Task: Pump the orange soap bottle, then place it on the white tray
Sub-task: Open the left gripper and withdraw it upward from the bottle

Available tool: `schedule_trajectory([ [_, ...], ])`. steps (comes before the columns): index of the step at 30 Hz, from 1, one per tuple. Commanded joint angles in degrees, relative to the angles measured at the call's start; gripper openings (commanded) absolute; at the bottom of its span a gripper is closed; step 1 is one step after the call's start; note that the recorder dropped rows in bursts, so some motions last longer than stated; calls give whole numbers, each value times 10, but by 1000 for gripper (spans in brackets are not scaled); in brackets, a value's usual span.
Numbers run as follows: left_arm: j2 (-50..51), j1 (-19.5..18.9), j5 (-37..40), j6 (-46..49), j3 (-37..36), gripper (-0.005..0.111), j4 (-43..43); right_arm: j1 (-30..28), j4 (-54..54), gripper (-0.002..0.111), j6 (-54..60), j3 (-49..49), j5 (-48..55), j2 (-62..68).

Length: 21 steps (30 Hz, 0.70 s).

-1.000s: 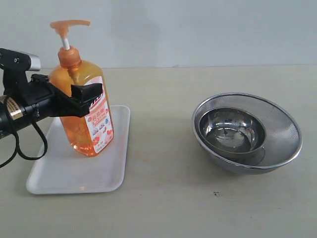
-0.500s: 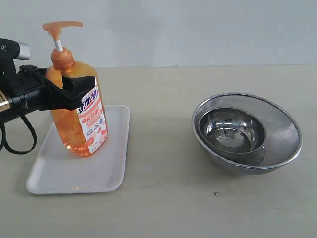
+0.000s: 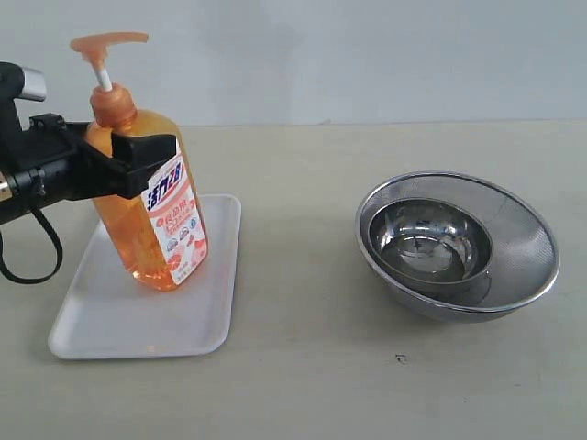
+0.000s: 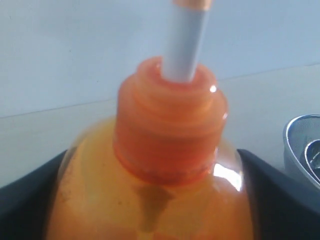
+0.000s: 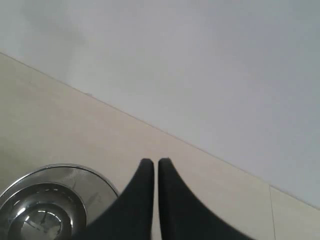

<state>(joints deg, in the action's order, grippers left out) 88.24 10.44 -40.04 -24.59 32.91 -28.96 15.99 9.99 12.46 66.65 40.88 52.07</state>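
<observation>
- Since a second ago, the orange soap bottle [image 3: 158, 215] has shifted toward the left of the exterior view, carried by the left gripper [image 3: 138, 158]. Its pump head [image 3: 108, 38] now leans further that way.
- It is tilted over the white tray [image 3: 119, 321], with its base near the tray's middle. Whether the base rests on the tray or hangs just above it is unclear.
- The left gripper is clamped across the bottle's shoulder, just under the neck. The wrist view shows a black finger [image 4: 282, 195] on either side.
- The left arm reaches in roughly level from the left edge, with a black cable [image 3: 32, 266] looping below it.
- The right gripper [image 5: 155, 165] shows only in its own wrist view, fingers pressed together and empty.
- A steel mesh bowl [image 3: 532, 229] holding a smaller steel bowl [image 3: 426, 240] sits well apart, on the table [image 3: 321, 367].
</observation>
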Motion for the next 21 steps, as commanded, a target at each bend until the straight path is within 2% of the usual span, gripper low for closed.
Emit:
schedule_trajectory([
  [1,-13,-2,-40,-5,4,72,7,-1,0,0,0,-3,-4,-1],
  [5,-13,-2,-40,-18,4,72,7,-1,0,0,0,-3,-4,-1],
  [10,-13,-2,-28,-59,4,87,10,-1,0,0,0,-3,-4,-1],
  [16,-16,-2,-28,-68,4,86,9,-1,0,0,0,-3,-3,-1],
  [21,-70,-2,-17,-68,4,86,9,-1,0,0,0,-3,-3,-1],
])
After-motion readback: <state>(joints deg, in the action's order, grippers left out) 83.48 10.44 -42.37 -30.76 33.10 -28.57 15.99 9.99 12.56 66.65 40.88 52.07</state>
